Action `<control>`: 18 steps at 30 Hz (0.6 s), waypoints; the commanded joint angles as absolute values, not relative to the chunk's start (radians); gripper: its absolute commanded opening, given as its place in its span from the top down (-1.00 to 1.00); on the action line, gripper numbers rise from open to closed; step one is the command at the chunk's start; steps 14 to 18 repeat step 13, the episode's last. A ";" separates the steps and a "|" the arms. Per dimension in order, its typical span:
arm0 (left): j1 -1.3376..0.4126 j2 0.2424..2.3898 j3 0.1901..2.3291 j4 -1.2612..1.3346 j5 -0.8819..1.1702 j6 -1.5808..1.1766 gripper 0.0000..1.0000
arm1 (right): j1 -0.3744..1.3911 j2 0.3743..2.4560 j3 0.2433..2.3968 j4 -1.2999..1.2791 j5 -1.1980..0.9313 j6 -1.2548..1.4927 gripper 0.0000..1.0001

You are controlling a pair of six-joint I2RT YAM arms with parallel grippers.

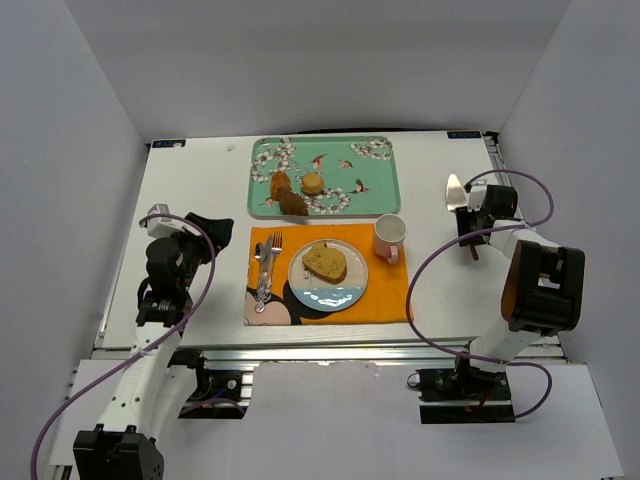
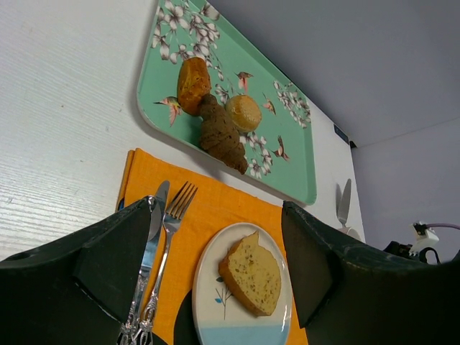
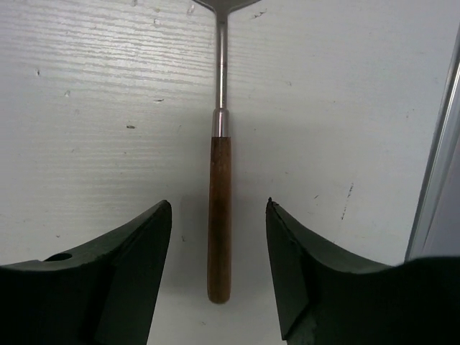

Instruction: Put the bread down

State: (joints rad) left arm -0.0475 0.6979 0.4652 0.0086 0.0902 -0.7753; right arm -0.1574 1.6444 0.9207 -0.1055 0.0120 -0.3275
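Observation:
The bread, a golden-tan speckled slice with a darker crust, lies flat on the white and blue plate on the orange placemat. In the left wrist view the bread shows on the plate, ahead of and between the fingers. My left gripper is open and empty, left of the placemat. My right gripper is open at the table's right side. Its jaws stand either side of a spatula's wooden handle without touching it.
A green floral tray at the back holds an orange-brown pastry, a dark brown pastry and a pale bun. A pink mug stands right of the plate. A fork and knife lie left of it. The spatula blade points away.

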 commanded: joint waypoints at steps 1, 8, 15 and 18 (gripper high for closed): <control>-0.048 0.698 0.474 0.029 0.100 -0.776 -0.65 | -0.173 1.602 0.965 -0.124 -0.029 -0.344 -0.22; -0.046 0.693 0.483 0.011 0.095 -0.772 -0.65 | -0.166 1.445 1.083 -0.238 -0.054 -0.364 -0.79; -0.048 0.736 0.494 0.041 0.124 -0.779 -0.52 | -0.123 1.336 1.144 -0.213 -0.116 -0.361 -0.79; -0.048 0.736 0.494 0.041 0.124 -0.779 -0.52 | -0.123 1.336 1.144 -0.213 -0.116 -0.361 -0.79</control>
